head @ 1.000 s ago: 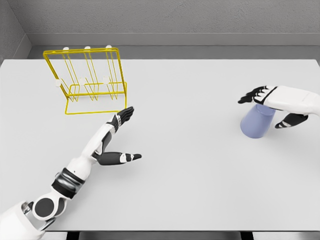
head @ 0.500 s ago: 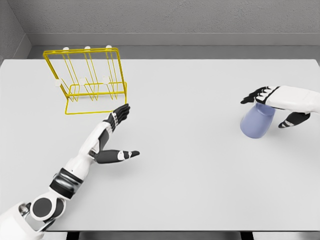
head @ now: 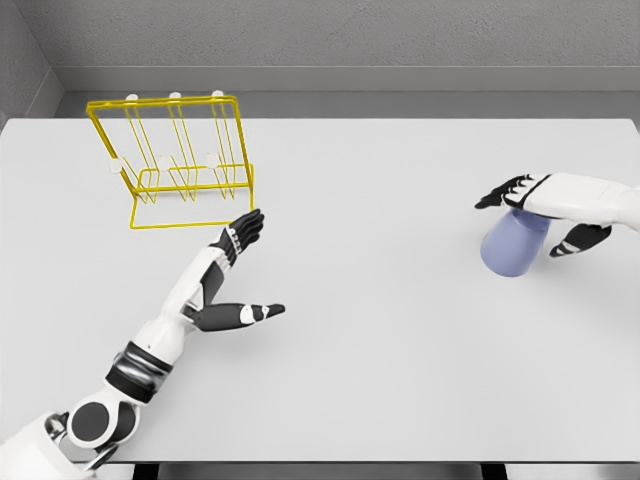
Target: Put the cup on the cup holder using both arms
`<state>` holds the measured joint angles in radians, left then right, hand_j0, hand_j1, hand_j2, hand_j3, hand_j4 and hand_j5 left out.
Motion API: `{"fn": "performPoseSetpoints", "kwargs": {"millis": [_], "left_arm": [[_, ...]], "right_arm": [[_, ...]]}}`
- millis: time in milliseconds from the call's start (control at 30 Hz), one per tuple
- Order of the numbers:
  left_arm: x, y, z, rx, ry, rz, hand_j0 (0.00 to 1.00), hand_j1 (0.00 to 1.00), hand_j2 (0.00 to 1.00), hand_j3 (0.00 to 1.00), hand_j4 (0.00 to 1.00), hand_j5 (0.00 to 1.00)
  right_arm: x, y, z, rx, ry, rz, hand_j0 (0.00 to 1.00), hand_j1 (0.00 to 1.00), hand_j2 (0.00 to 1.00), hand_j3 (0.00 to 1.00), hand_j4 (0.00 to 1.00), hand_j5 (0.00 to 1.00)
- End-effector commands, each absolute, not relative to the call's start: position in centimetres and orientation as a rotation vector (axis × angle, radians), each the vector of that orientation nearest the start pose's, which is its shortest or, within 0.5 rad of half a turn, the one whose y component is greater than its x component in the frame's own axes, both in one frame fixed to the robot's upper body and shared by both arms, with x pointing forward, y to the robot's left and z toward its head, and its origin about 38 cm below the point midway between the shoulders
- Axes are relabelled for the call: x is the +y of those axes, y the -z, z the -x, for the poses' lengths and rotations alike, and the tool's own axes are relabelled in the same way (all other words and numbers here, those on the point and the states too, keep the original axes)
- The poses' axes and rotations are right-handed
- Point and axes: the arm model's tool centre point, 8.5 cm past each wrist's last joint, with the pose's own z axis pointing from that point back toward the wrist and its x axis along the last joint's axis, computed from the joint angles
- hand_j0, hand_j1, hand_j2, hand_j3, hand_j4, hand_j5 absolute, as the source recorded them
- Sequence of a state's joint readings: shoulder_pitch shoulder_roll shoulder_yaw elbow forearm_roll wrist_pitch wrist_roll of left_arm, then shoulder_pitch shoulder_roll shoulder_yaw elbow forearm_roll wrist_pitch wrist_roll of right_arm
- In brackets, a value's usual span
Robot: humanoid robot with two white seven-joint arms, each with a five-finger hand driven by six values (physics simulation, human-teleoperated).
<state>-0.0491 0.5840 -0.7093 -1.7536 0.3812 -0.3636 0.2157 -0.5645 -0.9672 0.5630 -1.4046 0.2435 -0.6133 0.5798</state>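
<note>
Dark fingers [head: 505, 190] of the right hand [head: 540, 205] curve around the upturned pale blue plastic cup [head: 513, 243], thumb on its near side, apparently closing for a lift at the table's right. The left hand [head: 236, 240], fingers spread and empty, waits just near the yellow wire cup holder [head: 172, 160], far left, likely to receive the cup.

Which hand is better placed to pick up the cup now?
The right hand: it sits over the blue cup, fingers around its top. The left hand lies open far across the table, near the yellow cup holder.
</note>
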Motion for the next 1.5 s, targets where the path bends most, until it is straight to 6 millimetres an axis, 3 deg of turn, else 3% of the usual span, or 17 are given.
{"fn": "performPoseSetpoints", "kwargs": {"millis": [0, 333, 967, 1467], "left_arm": [[19.4, -9.0, -30.3, -1.734, 0.477, 0.358, 1.00, 1.00, 1.00, 1.00, 1.00, 1.00], [19.4, -8.8, -30.1, -1.728, 0.472, 0.357, 1.00, 1.00, 1.00, 1.00, 1.00, 1.00], [19.7, -8.8, -30.0, -1.729, 0.439, 0.344, 1.00, 1.00, 1.00, 1.00, 1.00, 1.00], [19.9, -8.5, -29.8, -1.724, 0.417, 0.337, 1.00, 1.00, 1.00, 1.00, 1.00, 1.00]], "right_arm": [[-37.4, -21.4, -41.6, -1.283, -1.980, 0.345, 1.00, 1.00, 1.00, 1.00, 1.00, 1.00], [-38.2, -20.8, -42.1, -1.274, -1.945, 0.340, 1.00, 1.00, 1.00, 1.00, 1.00, 1.00], [-36.7, -19.6, -42.1, -1.292, -1.946, 0.288, 1.00, 1.00, 1.00, 1.00, 1.00, 1.00], [-37.3, -19.0, -42.3, -1.262, -1.934, 0.286, 1.00, 1.00, 1.00, 1.00, 1.00, 1.00]]}}
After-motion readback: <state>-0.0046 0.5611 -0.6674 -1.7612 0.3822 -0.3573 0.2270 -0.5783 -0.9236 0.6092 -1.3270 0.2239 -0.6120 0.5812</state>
